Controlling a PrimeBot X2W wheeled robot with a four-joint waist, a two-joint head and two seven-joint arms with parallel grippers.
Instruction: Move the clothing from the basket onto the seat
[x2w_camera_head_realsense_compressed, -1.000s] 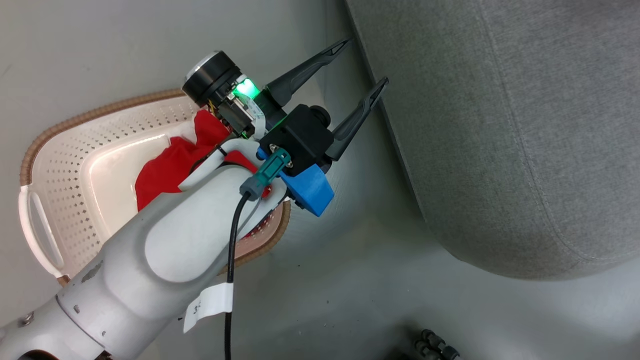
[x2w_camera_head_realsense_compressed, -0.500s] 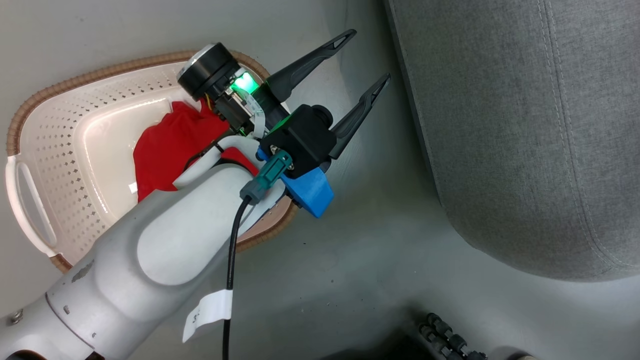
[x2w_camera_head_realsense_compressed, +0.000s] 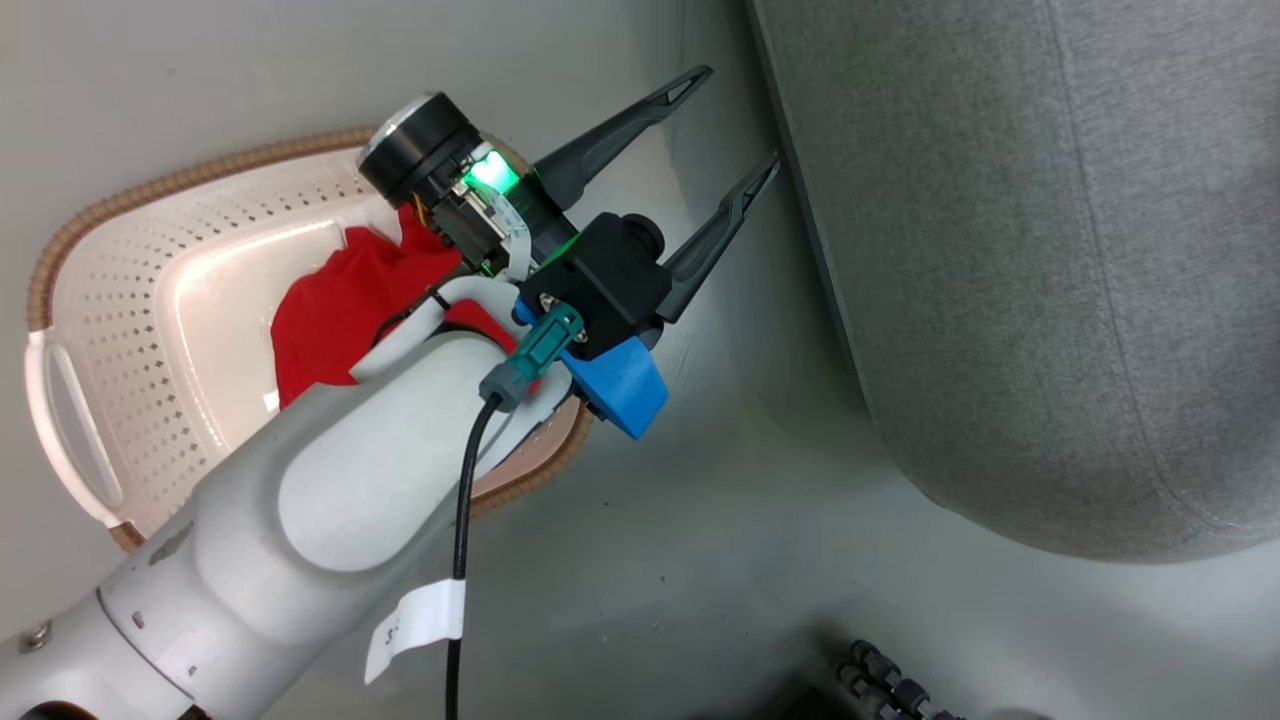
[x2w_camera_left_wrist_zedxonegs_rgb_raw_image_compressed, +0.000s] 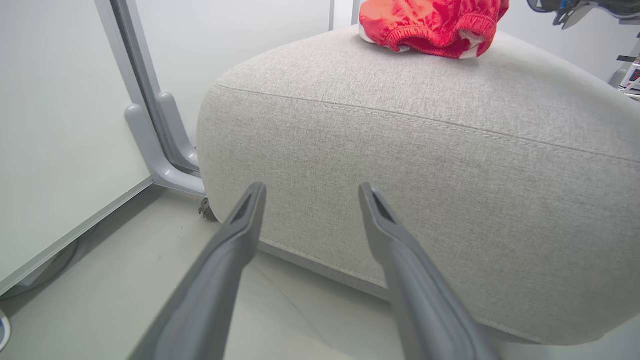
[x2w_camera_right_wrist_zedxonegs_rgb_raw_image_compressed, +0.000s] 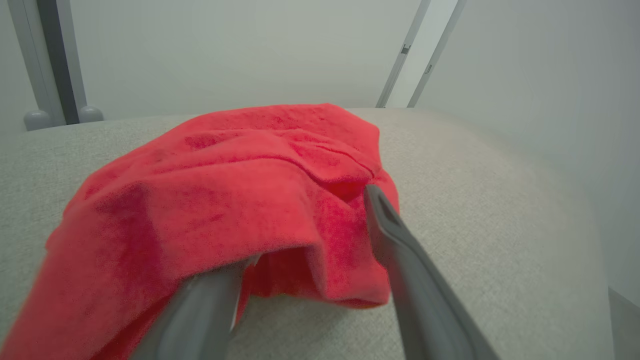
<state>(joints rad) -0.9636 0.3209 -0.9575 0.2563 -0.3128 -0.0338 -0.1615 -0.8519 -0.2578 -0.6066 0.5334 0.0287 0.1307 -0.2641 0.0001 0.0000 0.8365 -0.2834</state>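
- Red clothing (x2w_camera_head_realsense_compressed: 330, 310) is lying in the basket (x2w_camera_head_realsense_compressed: 120, 330), behind the fingers of the left gripper (x2w_camera_head_realsense_compressed: 735, 116), on the wrist side and partly under the forearm.
- The left gripper's fingers are standing apart and holding nothing. They are pointing at the side of the seat (x2w_camera_head_realsense_compressed: 1000, 250), which is lying ahead of the tips, near but apart.
- The right gripper (x2w_camera_right_wrist_zedxonegs_rgb_raw_image_compressed: 305, 220) is working over the top of the seat with its fingers apart. A draped garment (x2w_camera_right_wrist_zedxonegs_rgb_raw_image_compressed: 225, 190) is covering one fingertip and lying against the inner face of the other finger. Nothing is being clamped.
- Step in hand, as judged: the right gripper is letting a garment go onto the seat, while the left gripper is waiting to go into the basket.
- A clean release is calling for the right fingers to draw back along their own line, so that the fold over the covered finger is sliding off and not travelling back with it.
- A clean pick is calling for the left fingers to turn away from the seat and down to the red heap behind them, entering inside the rim and closing on a raised fold.
- Count: one basket; one seat; two grippers, two fingers each.
- Count of clothing: one red heap is lying in the basket, and whether it is one garment or several cannot be told. A red garment (x2w_camera_left_wrist_zedxonegs_rgb_raw_image_compressed: 430, 22) is lying on the seat, beyond and above the left fingertips. Whether it is the draped garment cannot be told.
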